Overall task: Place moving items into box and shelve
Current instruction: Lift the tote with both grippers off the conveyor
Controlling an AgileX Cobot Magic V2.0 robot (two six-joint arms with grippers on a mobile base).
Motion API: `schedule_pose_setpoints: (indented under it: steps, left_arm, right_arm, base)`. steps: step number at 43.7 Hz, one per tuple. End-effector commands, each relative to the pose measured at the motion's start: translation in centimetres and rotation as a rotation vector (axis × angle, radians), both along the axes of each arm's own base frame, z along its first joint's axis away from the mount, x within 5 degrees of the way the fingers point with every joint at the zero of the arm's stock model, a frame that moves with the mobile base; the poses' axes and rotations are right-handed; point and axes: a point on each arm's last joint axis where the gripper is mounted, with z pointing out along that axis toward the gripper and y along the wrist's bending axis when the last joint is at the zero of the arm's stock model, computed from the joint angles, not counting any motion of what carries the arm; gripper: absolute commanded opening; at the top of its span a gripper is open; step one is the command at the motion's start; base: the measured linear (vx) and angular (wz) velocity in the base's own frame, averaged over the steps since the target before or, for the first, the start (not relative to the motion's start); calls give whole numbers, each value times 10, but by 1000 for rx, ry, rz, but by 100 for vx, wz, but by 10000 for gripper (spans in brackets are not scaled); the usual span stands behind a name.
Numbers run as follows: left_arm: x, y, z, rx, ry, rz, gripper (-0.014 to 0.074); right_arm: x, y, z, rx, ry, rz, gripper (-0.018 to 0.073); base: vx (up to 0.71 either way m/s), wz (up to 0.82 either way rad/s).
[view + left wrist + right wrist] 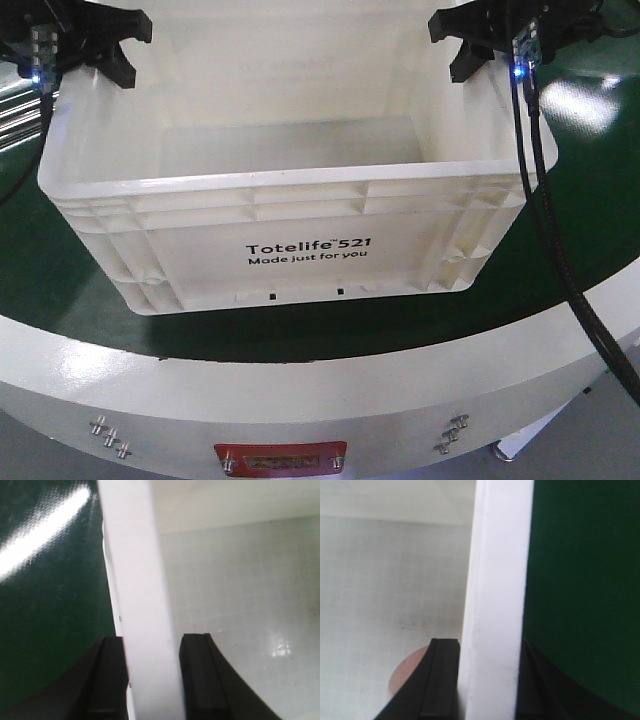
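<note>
The box [290, 180], a large white crate printed "Totelife 521", stands on the green table top. My left gripper [130, 55] straddles its left rim [135, 570], one finger outside and one inside, both pressed against the wall. My right gripper [452, 52] clamps the right rim [500, 555] the same way. In the right wrist view a pinkish rounded toy [407, 672] lies on the box floor, partly hidden behind my inner finger [442, 680]. The front view's near wall hides the items.
The green table top [570, 220] curves round the box inside a white outer ring [300, 390]. A black cable [545, 200] hangs from the right arm past the box's right corner.
</note>
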Motion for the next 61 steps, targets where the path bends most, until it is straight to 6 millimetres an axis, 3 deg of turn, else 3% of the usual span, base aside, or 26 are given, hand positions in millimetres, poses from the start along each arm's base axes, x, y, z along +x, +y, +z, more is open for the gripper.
schedule_pose_setpoints:
  steps: [1, 14, 33, 61]
  left_arm:
    - [-18, 0, 50, -51, -161, -25, -6]
    - [-22, 0, 47, -38, -103, -34, -6]
    - [-25, -10, 50, -161, -84, -70, -6]
    - [-25, -10, 49, -155, -84, -70, -6]
  right_arm:
    - [-51, 11, 69, 206, -121, 117, -3]
    - [-64, 11, 82, 248, -145, 134, -3]
    - [-64, 13, 83, 272, -140, 144, -3]
    - [-64, 13, 83, 271, -141, 146, -3]
  base:
    - [0, 0]
    - [0, 0]
    - [0, 0]
    - [0, 0]
